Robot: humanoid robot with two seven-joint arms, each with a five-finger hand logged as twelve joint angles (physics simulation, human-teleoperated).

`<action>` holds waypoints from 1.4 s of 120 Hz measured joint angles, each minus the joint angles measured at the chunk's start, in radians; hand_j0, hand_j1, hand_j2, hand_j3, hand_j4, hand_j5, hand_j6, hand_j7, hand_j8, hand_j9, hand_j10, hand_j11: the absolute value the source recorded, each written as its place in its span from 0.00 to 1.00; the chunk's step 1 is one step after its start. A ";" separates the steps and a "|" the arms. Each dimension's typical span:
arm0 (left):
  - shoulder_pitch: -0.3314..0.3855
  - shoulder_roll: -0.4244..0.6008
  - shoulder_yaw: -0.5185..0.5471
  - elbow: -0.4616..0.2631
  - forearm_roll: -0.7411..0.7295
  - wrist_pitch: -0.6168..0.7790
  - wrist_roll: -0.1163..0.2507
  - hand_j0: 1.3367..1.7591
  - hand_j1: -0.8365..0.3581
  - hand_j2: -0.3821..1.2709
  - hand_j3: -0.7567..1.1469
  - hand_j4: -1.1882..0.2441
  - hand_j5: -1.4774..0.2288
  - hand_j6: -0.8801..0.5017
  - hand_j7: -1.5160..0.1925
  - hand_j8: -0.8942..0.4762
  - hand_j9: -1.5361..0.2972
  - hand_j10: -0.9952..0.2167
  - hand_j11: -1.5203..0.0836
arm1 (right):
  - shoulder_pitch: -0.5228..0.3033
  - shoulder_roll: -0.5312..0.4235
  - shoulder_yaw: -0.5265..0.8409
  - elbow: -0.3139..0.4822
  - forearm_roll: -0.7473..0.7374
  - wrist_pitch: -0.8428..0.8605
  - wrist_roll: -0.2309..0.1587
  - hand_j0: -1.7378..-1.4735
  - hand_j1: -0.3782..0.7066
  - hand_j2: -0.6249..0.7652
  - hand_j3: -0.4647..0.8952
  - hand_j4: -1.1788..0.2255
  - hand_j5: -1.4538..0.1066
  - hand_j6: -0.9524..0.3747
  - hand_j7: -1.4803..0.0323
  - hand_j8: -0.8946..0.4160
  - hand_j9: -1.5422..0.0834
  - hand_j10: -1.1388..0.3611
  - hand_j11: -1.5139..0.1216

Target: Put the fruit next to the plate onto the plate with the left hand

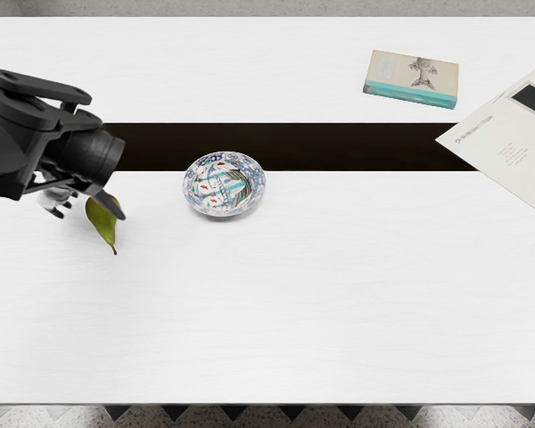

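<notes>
In the head view the task is at its start: the plate, off to the right of the left hand and well apart from it, holds only its painted pattern. The fruit lies on the table just below and right of the hand, showing as a green, pointed, leaf-like shape. The grasp, the carry to the right and the set-down all look undone. The dark wrist covers most of the hand, so I cannot tell whether it is spread, closed or pinching the fruit, nor whether they touch. How much fruit lies under the hand is hidden. The right arm does not show.
</notes>
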 joint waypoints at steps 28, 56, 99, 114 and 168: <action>0.002 -0.007 0.012 0.001 0.000 0.000 0.000 0.76 0.65 0.27 0.40 0.59 0.61 0.39 0.63 0.40 0.60 0.54 0.67 | 0.000 0.000 0.000 0.000 0.000 0.000 0.000 0.30 0.04 0.45 0.34 0.83 0.92 0.71 0.97 0.67 0.94 0.75 0.92; 0.003 -0.023 0.013 0.001 0.001 0.000 0.000 0.76 0.62 0.28 0.40 0.57 0.58 0.36 0.60 0.38 0.57 0.51 0.64 | 0.000 0.000 0.000 0.000 0.000 0.000 0.000 0.30 0.04 0.45 0.34 0.83 0.92 0.71 0.97 0.67 0.94 0.75 0.92; 0.005 -0.044 0.013 0.001 0.000 0.001 0.000 0.76 0.61 0.28 0.40 0.55 0.57 0.35 0.59 0.37 0.56 0.50 0.63 | 0.000 0.000 0.000 0.000 0.000 0.000 0.000 0.30 0.04 0.45 0.34 0.83 0.92 0.71 0.97 0.67 0.94 0.75 0.92; 0.006 -0.062 0.012 0.002 0.001 0.001 0.000 0.76 0.61 0.28 0.40 0.55 0.58 0.36 0.59 0.36 0.56 0.50 0.63 | 0.000 0.000 0.000 0.000 0.000 0.000 0.000 0.30 0.04 0.45 0.34 0.83 0.92 0.71 0.97 0.67 0.94 0.75 0.92; 0.005 -0.063 0.012 0.002 -0.007 0.000 0.000 0.76 0.50 0.32 0.40 0.47 0.49 0.31 0.50 0.28 0.48 0.40 0.54 | 0.000 0.000 0.000 0.000 0.000 0.000 0.000 0.30 0.04 0.45 0.34 0.83 0.92 0.71 0.97 0.67 0.94 0.75 0.92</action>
